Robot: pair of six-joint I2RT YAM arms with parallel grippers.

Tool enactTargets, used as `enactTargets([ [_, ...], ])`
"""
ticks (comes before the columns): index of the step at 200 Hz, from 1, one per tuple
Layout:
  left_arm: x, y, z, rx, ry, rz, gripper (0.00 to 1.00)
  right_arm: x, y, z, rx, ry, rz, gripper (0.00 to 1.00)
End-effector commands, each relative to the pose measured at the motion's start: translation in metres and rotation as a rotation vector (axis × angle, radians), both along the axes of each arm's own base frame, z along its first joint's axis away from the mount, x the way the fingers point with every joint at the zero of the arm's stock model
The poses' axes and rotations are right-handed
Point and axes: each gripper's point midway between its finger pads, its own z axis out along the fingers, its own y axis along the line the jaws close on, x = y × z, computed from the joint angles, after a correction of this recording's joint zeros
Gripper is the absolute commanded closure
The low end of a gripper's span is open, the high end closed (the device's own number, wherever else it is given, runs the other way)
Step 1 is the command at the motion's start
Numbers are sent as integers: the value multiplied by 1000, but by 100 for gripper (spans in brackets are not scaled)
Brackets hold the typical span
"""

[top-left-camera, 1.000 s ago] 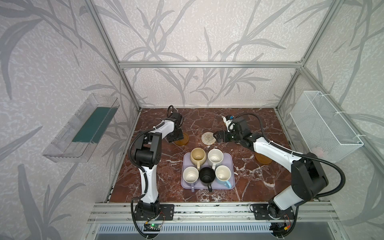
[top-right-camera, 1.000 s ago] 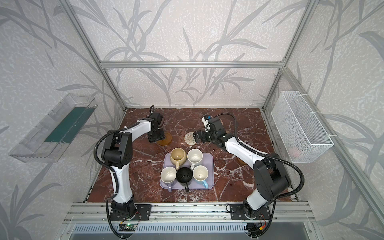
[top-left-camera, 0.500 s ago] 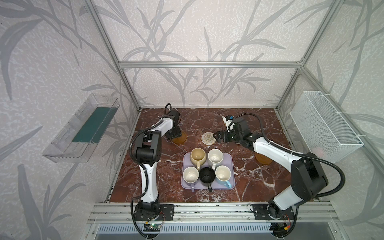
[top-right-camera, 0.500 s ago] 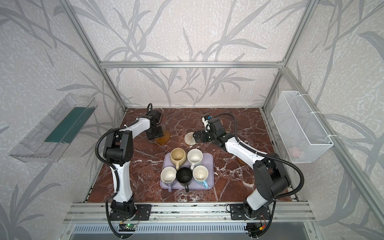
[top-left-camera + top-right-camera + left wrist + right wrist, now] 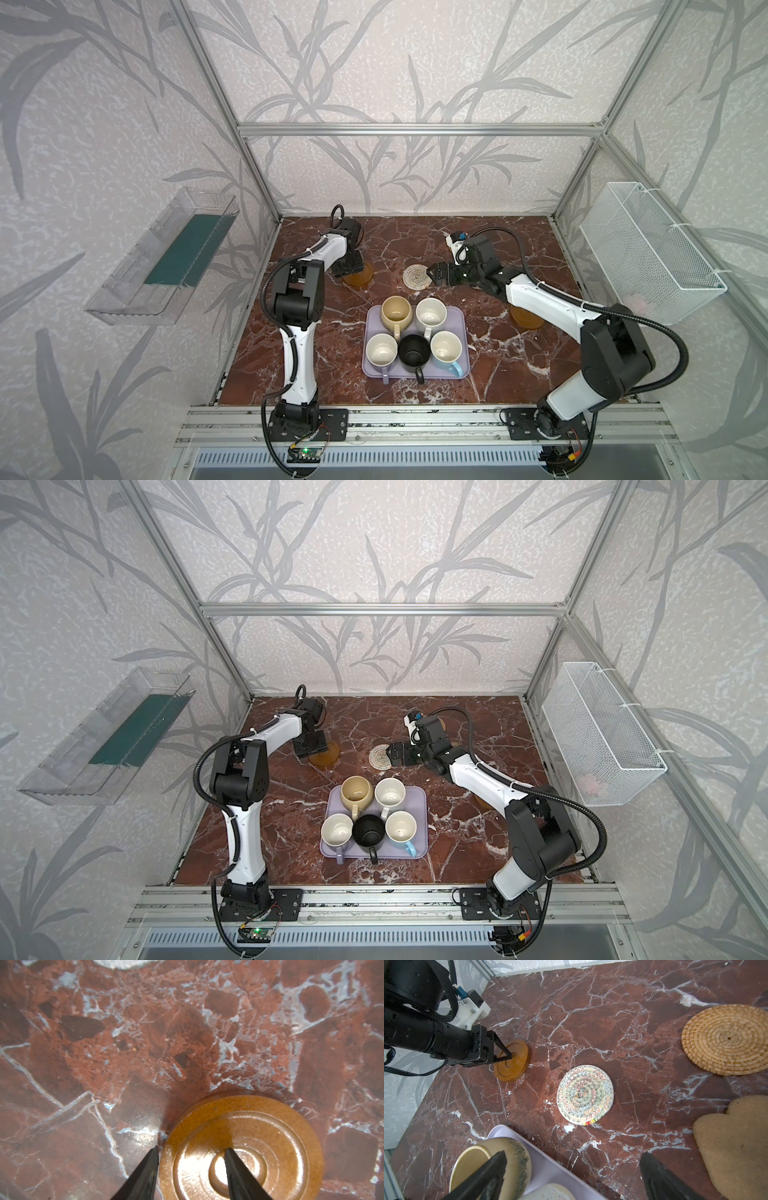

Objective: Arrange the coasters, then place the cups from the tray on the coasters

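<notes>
I have open marble [image 5: 415,392] in front of the tray [image 5: 457,324], five mugs [image 5: 397,311] crowd it, and behind it the left gripper [image 5: 511,1056] on an amber coaster [image 5: 360,277], the woven coaster [image 5: 416,276] and the right gripper [image 5: 432,275] block the way.

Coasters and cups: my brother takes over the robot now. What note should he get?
Left fingers straddle one amber disc, one tip at its centre, one at its rim; gripped or pushed, unclear.
Right fingers wide open, empty, beside the woven coaster.
Rattan, paw and second amber coasters lie on the table.
Five cups sit on the tray.
To do: finish coasters, then move every cup.
</notes>
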Motion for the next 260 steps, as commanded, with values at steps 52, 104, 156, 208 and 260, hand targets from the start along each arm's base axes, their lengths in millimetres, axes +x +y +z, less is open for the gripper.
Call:
enactTargets([
  [52,-1,9,46,32,-45,12,33,-3,3,12,16,4,5,1],
  [104,0,-8,113,-32,-184,-40,18,-5,0,16,26,21,-17,1],
  [156,-15,-84,148,-163,-268,-284,1,-7,-6,27,4,-5,-23,1],
  [208,-27,-161,127,-305,-216,-459,2,-4,-32,33,-27,-10,-65,1],
  [260,-23,-192,73,-222,-73,-556,6,-1,-56,28,-18,4,-105,1],
])
